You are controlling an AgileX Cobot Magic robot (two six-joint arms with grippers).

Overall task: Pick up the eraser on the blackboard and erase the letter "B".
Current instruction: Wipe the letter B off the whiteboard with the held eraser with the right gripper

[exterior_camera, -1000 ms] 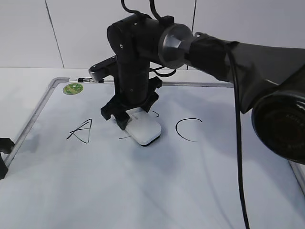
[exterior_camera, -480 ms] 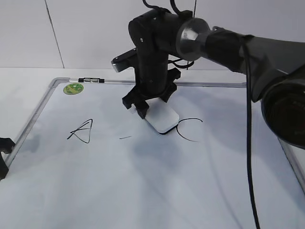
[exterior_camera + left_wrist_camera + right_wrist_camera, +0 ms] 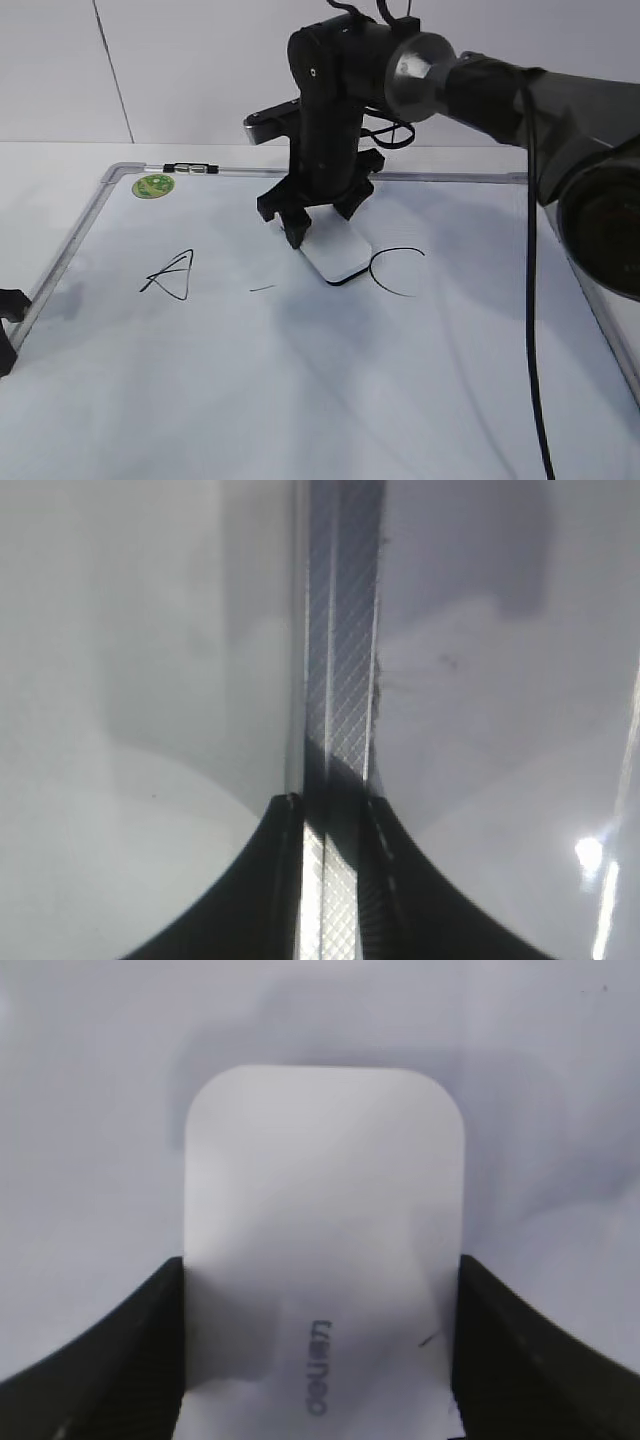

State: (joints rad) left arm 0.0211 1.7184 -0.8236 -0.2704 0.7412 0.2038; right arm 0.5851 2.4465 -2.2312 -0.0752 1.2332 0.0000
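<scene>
- right gripper [image 3: 322,232] clamps the eraser [image 3: 338,255] by its two long sides, jaws snug on both edges in the wrist view, so it is holding the eraser [image 3: 325,1250], not open
- eraser sits flat, dark underside down on the board [image 3: 300,400], white top with small grey lettering facing up; flat contact is what wiping needs
- gripped at the near end only, leaving most of the block sticking out ahead of the fingers [image 3: 110,1360] so the pad can sweep without the jaws scraping the board
- arm comes in from the right and drops nearly straight down onto the eraser, likely to press it
- eraser lies just left of the letter c [image 3: 395,272], almost touching its curve; risk of smudging the c if the wipe drifts further that way
- left of the eraser only a short dash [image 3: 262,288] of black ink shows between the eraser and the letter a [image 3: 172,275]; judge this is the leftover tail of the b, rest of the b not visible
- judgement: erasing mostly done, the dash needs one more pass back toward the a
- green sticker [image 3: 154,185] and a small marker [image 3: 190,168] sit at the board's far left corner, well apart from the eraser
- left gripper: wrist view shows dark fingers astride the board's metal frame [image 3: 340,680], closed on it
</scene>
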